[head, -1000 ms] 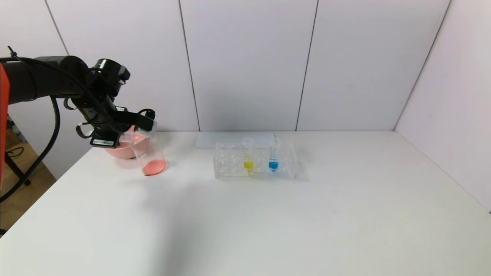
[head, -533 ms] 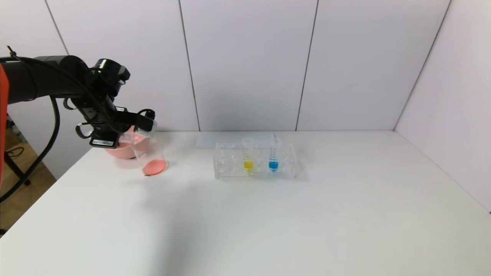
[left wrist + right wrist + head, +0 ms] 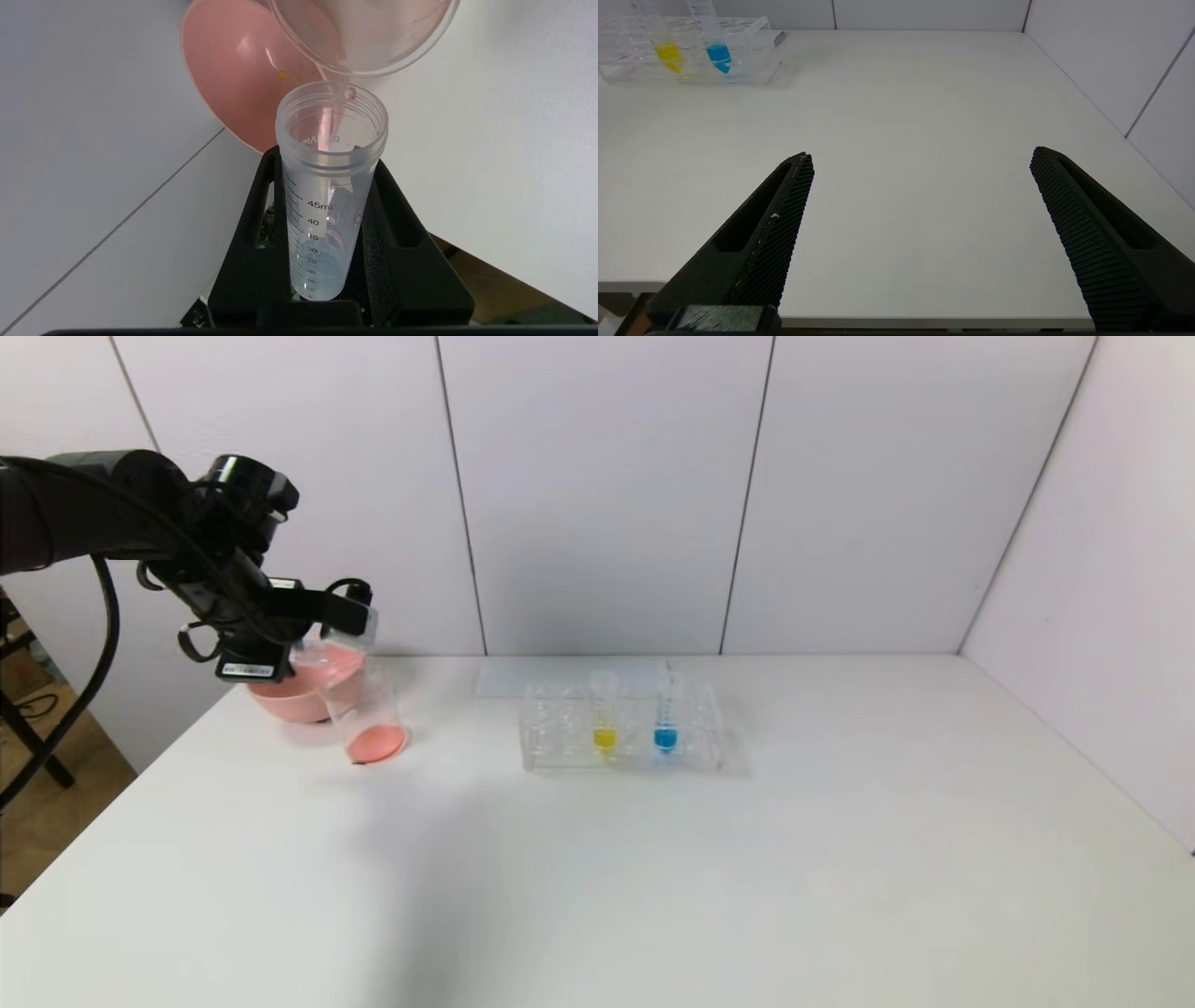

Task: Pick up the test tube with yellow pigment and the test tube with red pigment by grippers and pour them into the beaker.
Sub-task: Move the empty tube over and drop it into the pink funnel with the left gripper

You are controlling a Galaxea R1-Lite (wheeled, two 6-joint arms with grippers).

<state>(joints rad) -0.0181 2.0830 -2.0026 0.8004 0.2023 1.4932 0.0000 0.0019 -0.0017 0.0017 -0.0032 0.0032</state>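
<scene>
My left gripper (image 3: 353, 618) is shut on the test tube with red pigment (image 3: 327, 196), held tilted with its open mouth just above the rim of the beaker (image 3: 366, 714). In the left wrist view the tube is almost clear, with a thin red streak near its mouth. Pink-red liquid lies in the bottom of the beaker (image 3: 369, 42). The test tube with yellow pigment (image 3: 604, 717) stands in the clear rack (image 3: 560, 747) at mid-table. My right gripper (image 3: 920, 158) hangs open over the table's near edge, with nothing between its fingers.
A pink bowl (image 3: 280, 698) sits right behind the beaker at the table's far left corner. A blue-tipped tube (image 3: 665, 715) stands in the rack beside the yellow one. A pale flat sheet (image 3: 523, 677) lies behind the rack by the wall.
My left arm has risen a little and drawn slightly left, lifting the tube's mouth off the beaker's rim. Rack, beaker and bowl have not moved.
</scene>
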